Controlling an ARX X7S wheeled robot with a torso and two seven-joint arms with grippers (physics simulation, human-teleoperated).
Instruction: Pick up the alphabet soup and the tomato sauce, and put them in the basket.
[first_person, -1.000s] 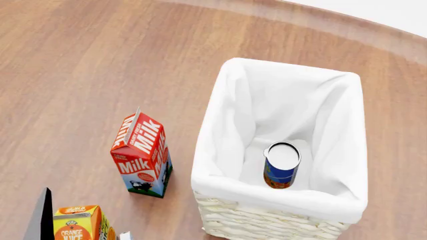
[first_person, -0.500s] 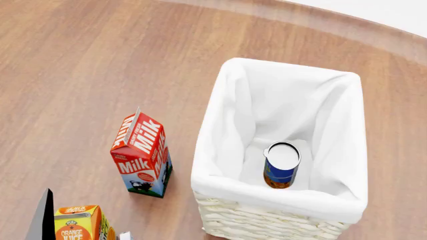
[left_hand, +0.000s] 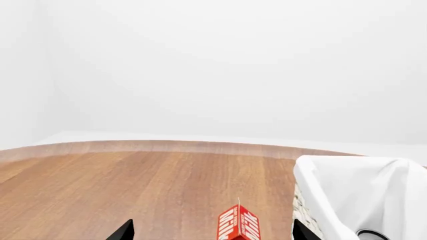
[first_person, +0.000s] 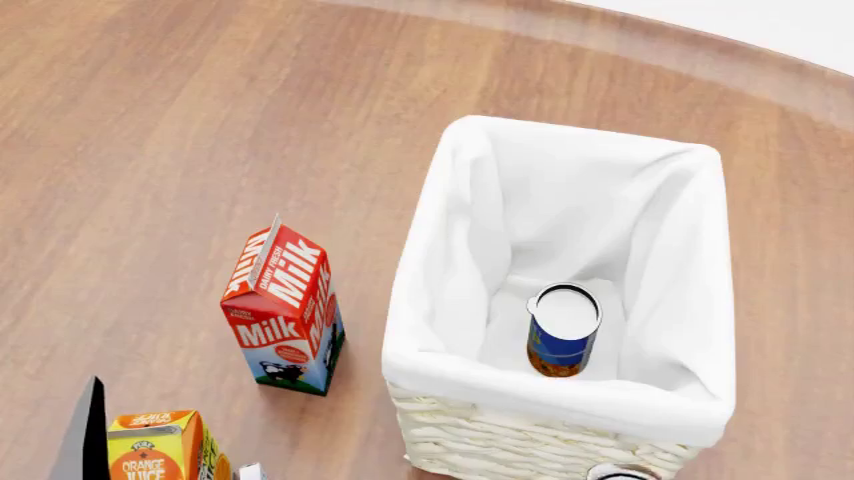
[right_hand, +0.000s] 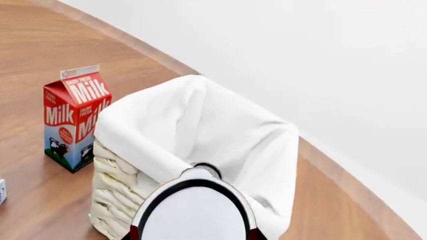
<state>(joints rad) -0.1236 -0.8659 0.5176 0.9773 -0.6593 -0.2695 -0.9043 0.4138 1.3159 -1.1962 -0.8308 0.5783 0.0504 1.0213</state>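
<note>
Wood table: alphabet soup (upright) inside basket.

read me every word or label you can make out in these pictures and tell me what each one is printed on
"Milk": large white letters on the red milk carton, on its front, side and slanted top; also in the right wrist view.
"DAIRY FRESH": small print on the carton's roof panel, only just readable.
"ORANGE JUICE": on the orange juice carton at the head view's lower edge.
The alphabet soup in the basket: label print too small to read.
</note>
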